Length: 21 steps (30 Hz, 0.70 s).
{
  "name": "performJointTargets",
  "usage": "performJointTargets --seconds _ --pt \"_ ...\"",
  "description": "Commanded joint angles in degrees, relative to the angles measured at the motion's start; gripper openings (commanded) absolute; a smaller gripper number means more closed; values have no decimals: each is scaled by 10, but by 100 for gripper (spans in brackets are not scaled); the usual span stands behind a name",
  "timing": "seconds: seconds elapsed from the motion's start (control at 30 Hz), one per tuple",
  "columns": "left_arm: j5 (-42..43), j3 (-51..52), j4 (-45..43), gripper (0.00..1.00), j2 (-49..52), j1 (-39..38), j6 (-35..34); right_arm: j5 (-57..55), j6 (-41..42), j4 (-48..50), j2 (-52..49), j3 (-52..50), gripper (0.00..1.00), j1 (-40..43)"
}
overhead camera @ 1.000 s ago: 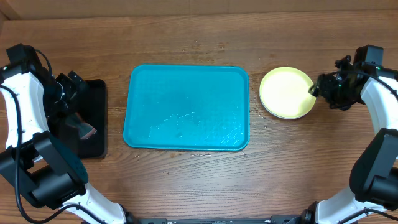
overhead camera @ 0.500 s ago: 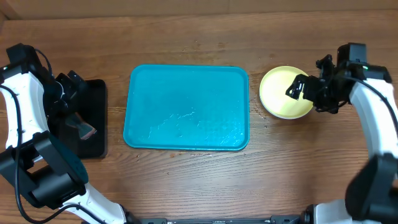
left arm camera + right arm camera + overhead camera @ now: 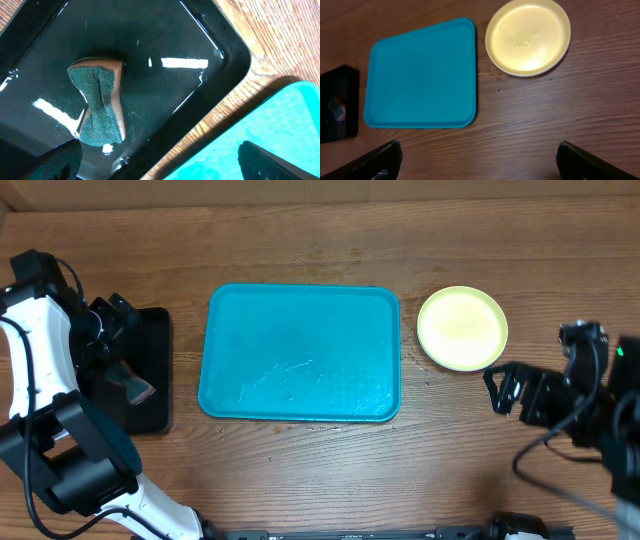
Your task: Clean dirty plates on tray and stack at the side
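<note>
The turquoise tray (image 3: pixel 300 355) lies mid-table with wet streaks and no plate on it; it also shows in the right wrist view (image 3: pixel 420 75). A yellow-green plate (image 3: pixel 462 328) sits on the table just right of the tray, also in the right wrist view (image 3: pixel 527 36). The white and pale cyan plates are not visible. My right gripper (image 3: pixel 500 390) is open and empty above bare wood, in front of the plate (image 3: pixel 485 167). My left gripper (image 3: pixel 115 330) is open and empty over the black tray (image 3: pixel 160 172).
A small black tray (image 3: pixel 140 370) at the far left holds a green-and-tan sponge (image 3: pixel 97 105) in a film of water. Its corner lies close to the turquoise tray's left edge (image 3: pixel 280 115). Bare wooden table (image 3: pixel 545 115) surrounds the trays.
My right arm has pulled back from beside the yellow-green plate toward the table's front, open and empty. The left arm, tray and plate have not moved.
</note>
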<state>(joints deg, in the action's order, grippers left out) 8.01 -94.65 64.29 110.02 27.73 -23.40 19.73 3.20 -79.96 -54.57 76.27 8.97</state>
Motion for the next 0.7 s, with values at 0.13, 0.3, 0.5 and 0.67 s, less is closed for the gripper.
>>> performJointTargets --seconds 0.13,0.3,0.5,0.67 --pt "6 -6 -1 100 0 -4 7 9 1 -1 52 -1 100 0" --pt "6 -6 0 100 0 -4 7 9 0 -2 49 -1 100 0" --pt "6 -6 -1 100 0 -4 7 3 -1 6 56 -3 100 -12" --pt "6 -6 -1 100 0 -4 7 -4 -6 83 100 -56 100 -58"
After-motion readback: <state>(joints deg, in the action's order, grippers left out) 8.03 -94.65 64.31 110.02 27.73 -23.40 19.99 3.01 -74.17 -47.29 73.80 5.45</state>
